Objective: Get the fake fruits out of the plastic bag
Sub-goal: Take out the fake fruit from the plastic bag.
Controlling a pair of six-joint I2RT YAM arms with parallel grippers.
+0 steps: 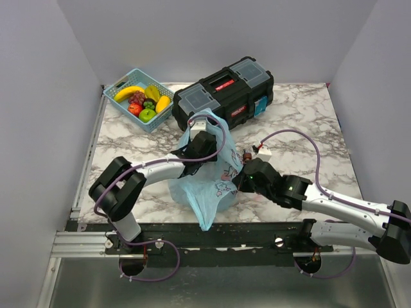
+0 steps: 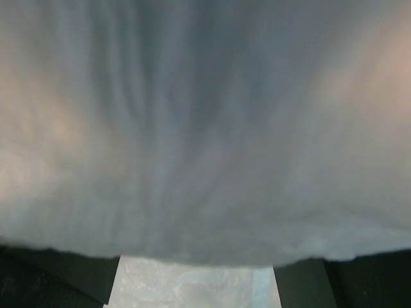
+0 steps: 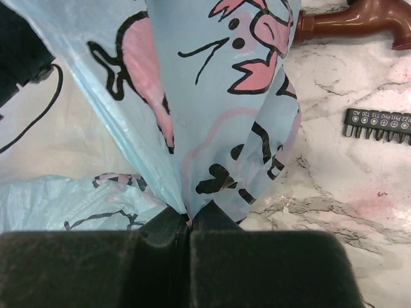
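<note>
- plastic bag [image 1: 215, 183]: mid counter [image 1: 308, 122], near edge, standing up crumpled, light blue with pink-and-dark cartoon prints
- right hand [image 3: 189, 221]: fingers together, clamped on a fold of the bag film; in the top view it sits at the bag's lower right side [image 1: 241, 183]
- left hand [image 1: 200, 146]: at the bag's upper part, a loop handle draped around it; wrist view is nearly all blurred bag film, dark fingers [image 2: 58, 282] at the bottom corners stand apart, nothing seen between them
- fake fruits [image 1: 145, 102]: red, green and yellow ones piled in the blue lattice basket [image 1: 117, 90] at the far left corner, well apart from the bag; can't tell if any are inside the bag
- black toolbox [image 1: 225, 90]: far side, just beyond the bag
- brown tap piece [image 3: 347, 19] and bit strip [image 3: 379, 123]: lying on the counter right of the bag
</note>
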